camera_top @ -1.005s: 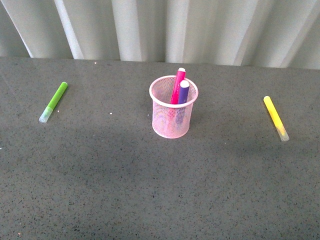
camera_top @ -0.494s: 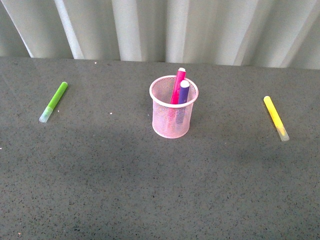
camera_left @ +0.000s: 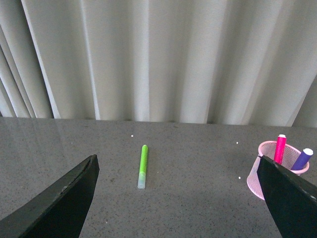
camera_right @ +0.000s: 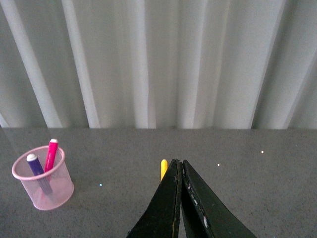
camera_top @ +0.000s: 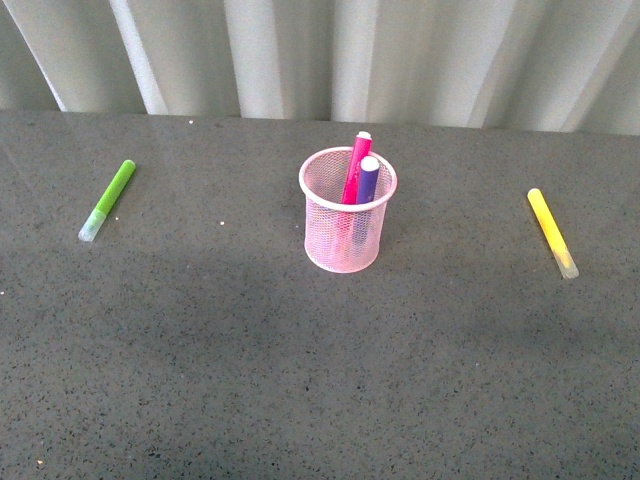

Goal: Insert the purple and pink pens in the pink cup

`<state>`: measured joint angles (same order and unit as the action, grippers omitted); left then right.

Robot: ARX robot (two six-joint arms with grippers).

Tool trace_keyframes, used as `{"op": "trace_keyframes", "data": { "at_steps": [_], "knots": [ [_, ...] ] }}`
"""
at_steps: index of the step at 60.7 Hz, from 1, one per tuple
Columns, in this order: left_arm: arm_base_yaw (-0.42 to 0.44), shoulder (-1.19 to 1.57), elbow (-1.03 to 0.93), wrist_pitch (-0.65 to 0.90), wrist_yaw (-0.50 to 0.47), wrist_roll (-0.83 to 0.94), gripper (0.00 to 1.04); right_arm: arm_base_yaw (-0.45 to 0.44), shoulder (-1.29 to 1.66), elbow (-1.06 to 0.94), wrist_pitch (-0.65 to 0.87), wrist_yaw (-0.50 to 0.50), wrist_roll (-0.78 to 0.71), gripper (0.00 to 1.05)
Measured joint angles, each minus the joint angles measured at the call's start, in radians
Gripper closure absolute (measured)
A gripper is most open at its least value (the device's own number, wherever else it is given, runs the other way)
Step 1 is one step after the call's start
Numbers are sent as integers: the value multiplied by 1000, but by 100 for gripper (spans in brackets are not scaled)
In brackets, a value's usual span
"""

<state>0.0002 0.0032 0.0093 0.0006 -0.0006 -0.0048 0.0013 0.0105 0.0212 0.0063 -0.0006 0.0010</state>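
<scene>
The pink cup (camera_top: 347, 225) stands upright at the middle of the dark table. The pink pen (camera_top: 356, 168) and the purple pen (camera_top: 367, 182) stand inside it, leaning against its far rim. Neither gripper shows in the front view. In the left wrist view my left gripper (camera_left: 178, 171) is open and empty, and the cup (camera_left: 262, 173) with both pens sits by its one finger. In the right wrist view my right gripper (camera_right: 179, 163) is shut and empty, and the cup (camera_right: 43, 183) with the pink pen (camera_right: 51, 154) and purple pen (camera_right: 37, 171) stands off to one side.
A lime green marker (camera_top: 107, 200) lies on the table at the left; it also shows in the left wrist view (camera_left: 142, 166). A yellow marker (camera_top: 552, 233) lies at the right, its tip (camera_right: 163, 168) showing beside the right fingers. Pale curtains (camera_top: 320, 60) hang behind the table's far edge.
The view has shifted very slightly. The cup, the pens and the two markers have not moved on the table.
</scene>
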Motion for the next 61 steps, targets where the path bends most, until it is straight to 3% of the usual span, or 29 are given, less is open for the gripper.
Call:
{"op": "trace_keyframes", "data": {
  "at_steps": [19, 51, 53, 61],
  "knots": [
    [0, 0, 0, 0, 0, 0, 7, 0, -6, 0, -5, 0, 0, 101],
    [0, 0, 0, 0, 0, 0, 7, 0, -6, 0, -5, 0, 0, 9],
    [0, 0, 0, 0, 0, 0, 7, 0, -6, 0, -5, 0, 1, 5],
    [0, 0, 0, 0, 0, 0, 7, 0, -6, 0, -5, 0, 0, 7]
  ]
}}
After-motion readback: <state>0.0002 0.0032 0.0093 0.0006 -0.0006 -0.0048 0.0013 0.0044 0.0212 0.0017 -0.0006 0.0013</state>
